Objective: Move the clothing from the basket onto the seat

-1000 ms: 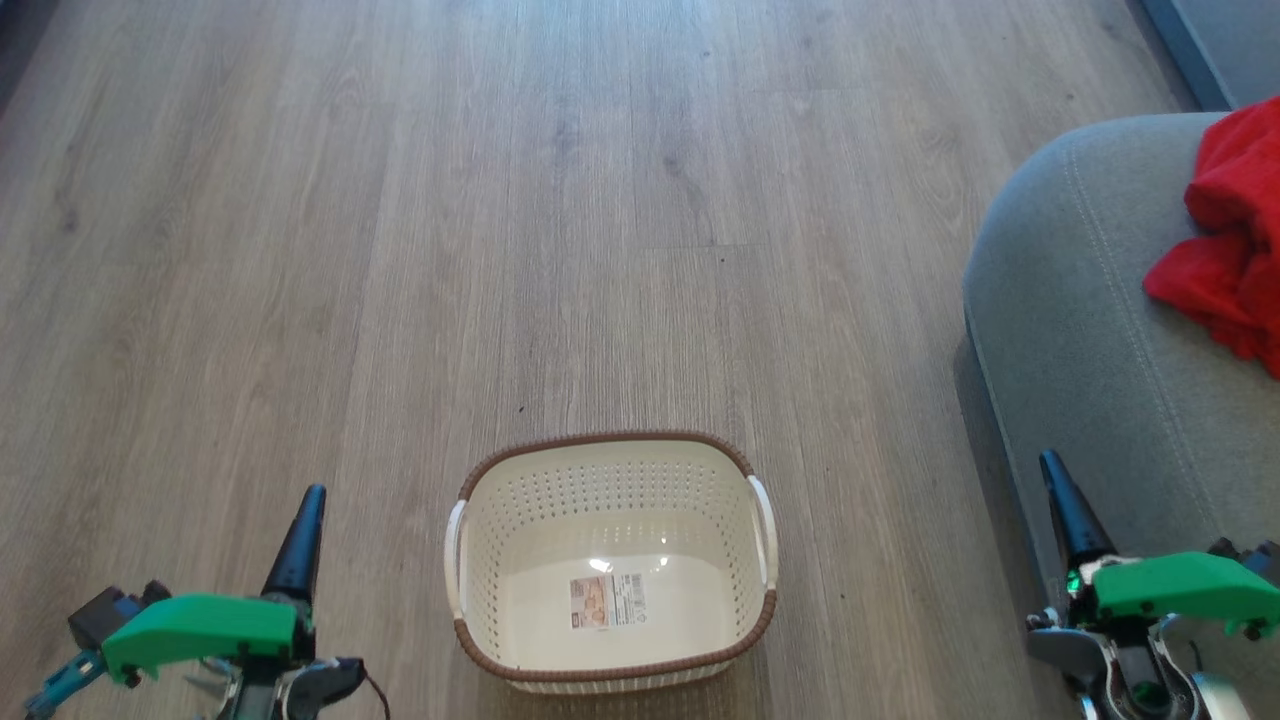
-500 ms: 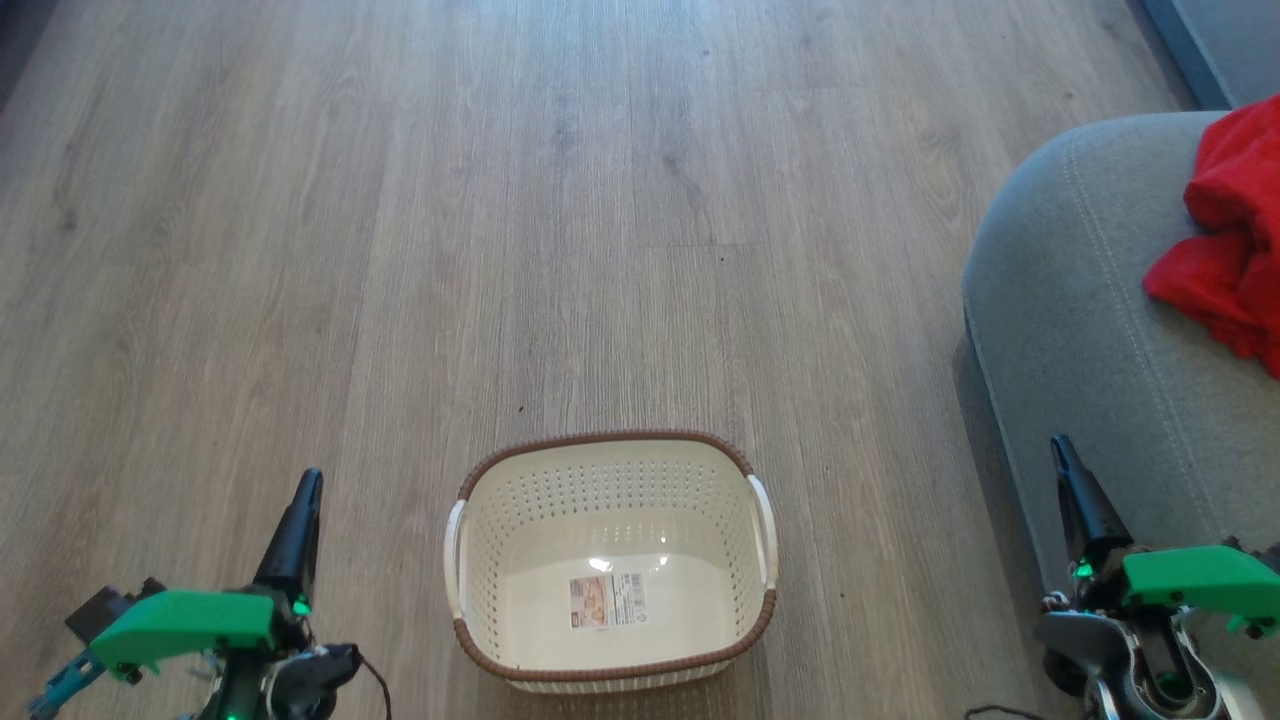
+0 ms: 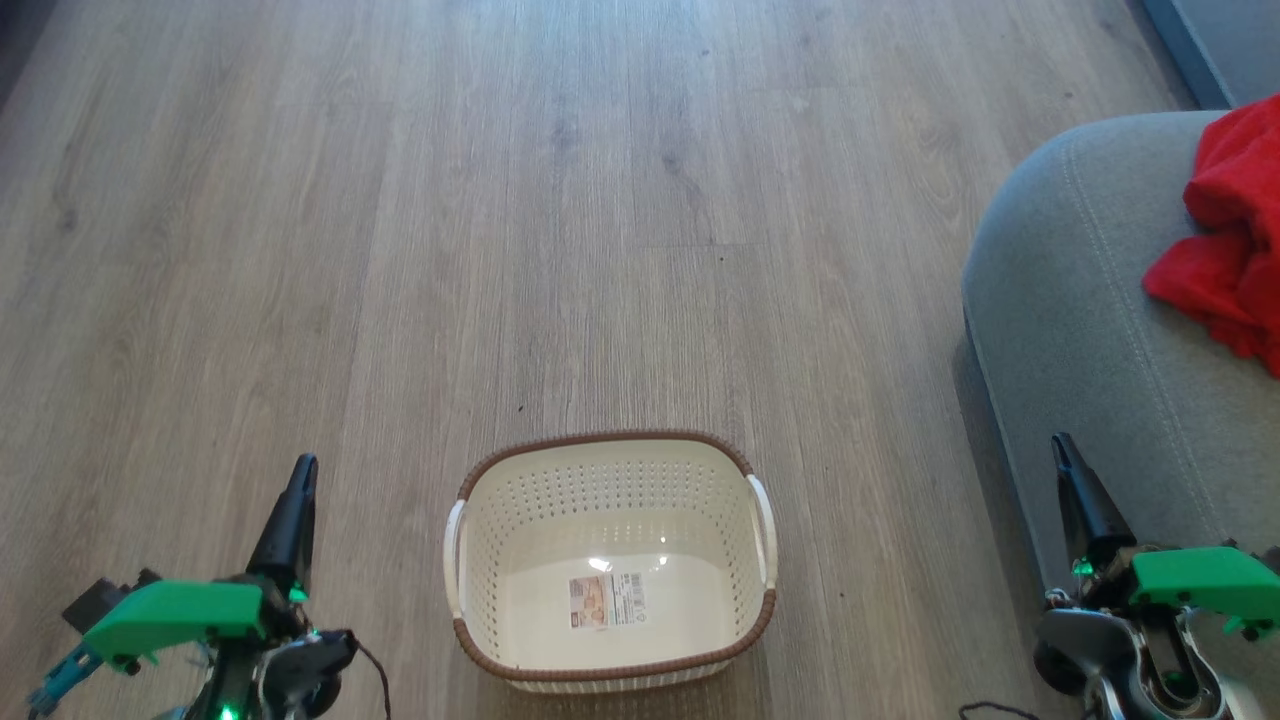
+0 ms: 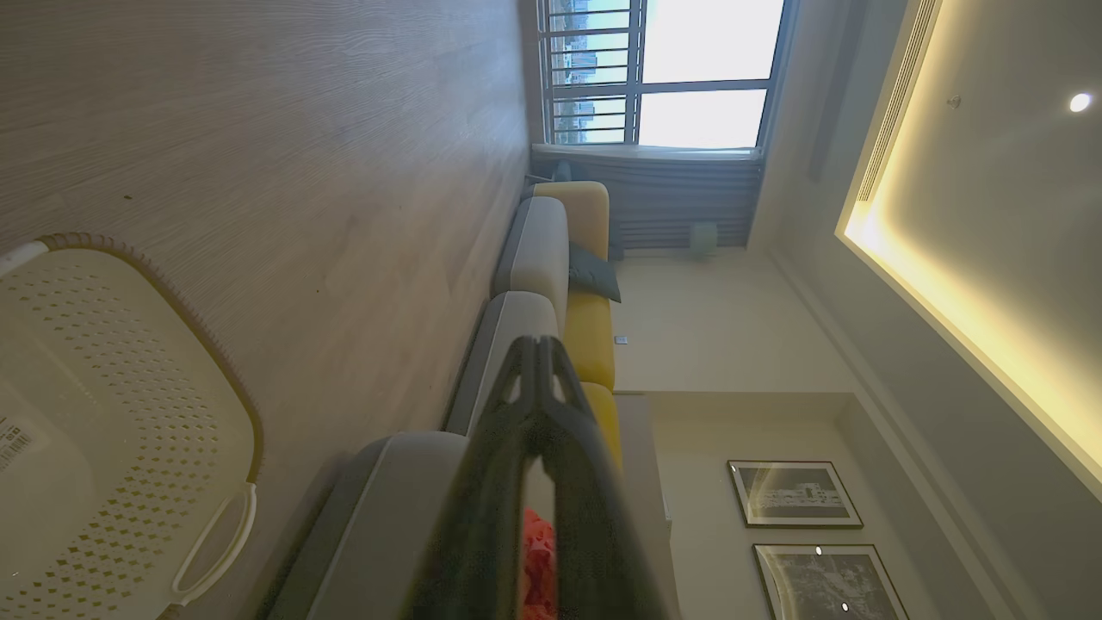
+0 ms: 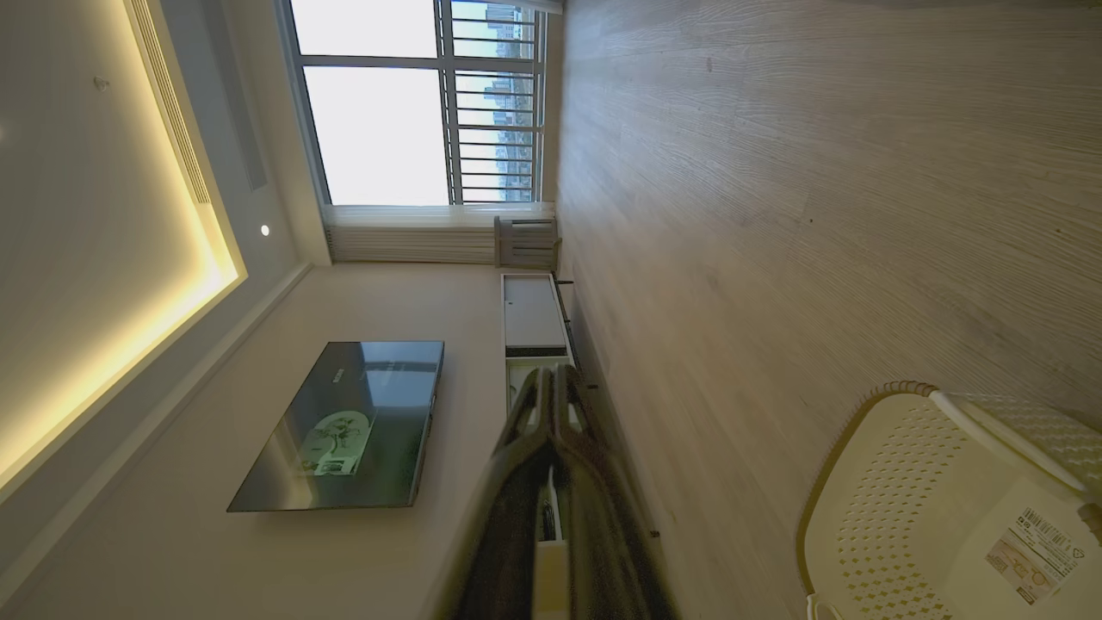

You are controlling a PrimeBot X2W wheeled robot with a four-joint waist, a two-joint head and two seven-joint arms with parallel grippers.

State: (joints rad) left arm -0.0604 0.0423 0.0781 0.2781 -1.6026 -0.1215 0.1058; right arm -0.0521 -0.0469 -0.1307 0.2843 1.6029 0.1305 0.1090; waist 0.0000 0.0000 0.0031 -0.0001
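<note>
Left gripper (image 3: 304, 463) is seen at lower left of the head view. Fingers are pressed together into one dark point, aimed up and leaning slightly right. Left wrist cover (image 3: 175, 612), green, is seen below the fingers, with a small green light lit beside it. Right gripper (image 3: 1059, 441) is seen at lower right, fingers likewise pressed together, leaning slightly left. Right wrist cover (image 3: 1205, 580), green, is set right of the fingers. Fingertips are shown meeting in both wrist views.
</note>
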